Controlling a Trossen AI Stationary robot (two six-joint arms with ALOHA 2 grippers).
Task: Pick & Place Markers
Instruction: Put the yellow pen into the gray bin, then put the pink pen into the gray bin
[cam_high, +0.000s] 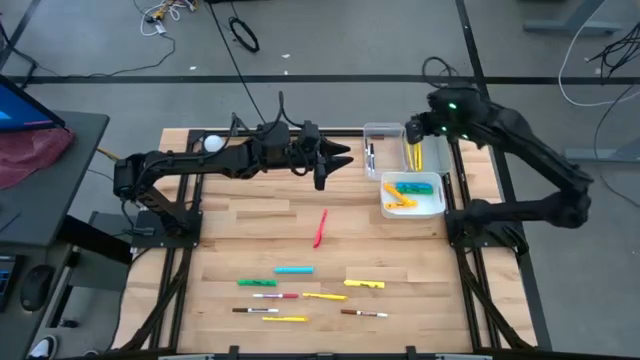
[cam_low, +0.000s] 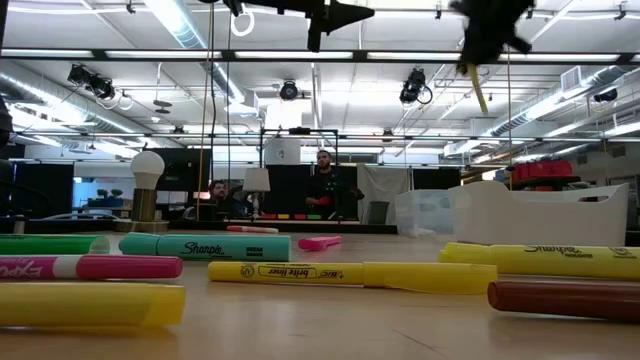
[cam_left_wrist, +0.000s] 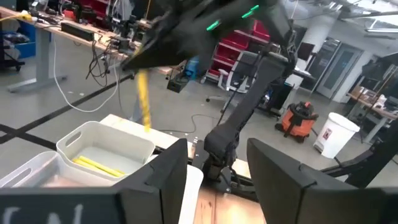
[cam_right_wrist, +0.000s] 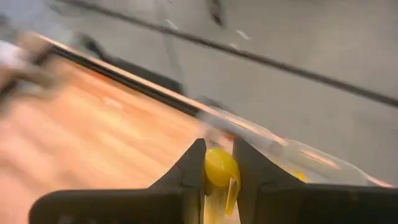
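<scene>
In the high view, your right gripper (cam_high: 415, 133) sat at upper right of the frame, over the clear bins (cam_high: 385, 148), pinching a thin yellow marker (cam_high: 416, 155) that hung down above them. Your left gripper (cam_high: 333, 160) was near the upper centre, just left of the bins, its fingers spread and empty. The lower bin (cam_high: 436, 206) already held yellow, green and cyan markers, and the upper ones showed a few thin pens. A pink marker (cam_high: 320, 227) lay alone mid-table, and eight or so more lay in a loose group (cam_high: 305, 290) toward the lower centre.

In the low view, those leftover markers filled the foreground: a long yellow highlighter (cam_low: 350, 273) in the middle, a cyan one (cam_low: 205, 246) behind it. The held yellow marker (cam_low: 480, 92) dangled at upper right.

In the left wrist view, the spread fingers (cam_left_wrist: 168, 180) framed a bin (cam_left_wrist: 102, 149) at lower left with yellow pens in it, the hanging marker (cam_left_wrist: 143, 106) above it.

In the right wrist view, the fingers (cam_right_wrist: 189, 171) were pressed on the yellow cap (cam_right_wrist: 219, 168) at lower centre.

By my reckoning, you were around halfway: this marker was not yet dropped, and roughly nine remained on the table.
</scene>
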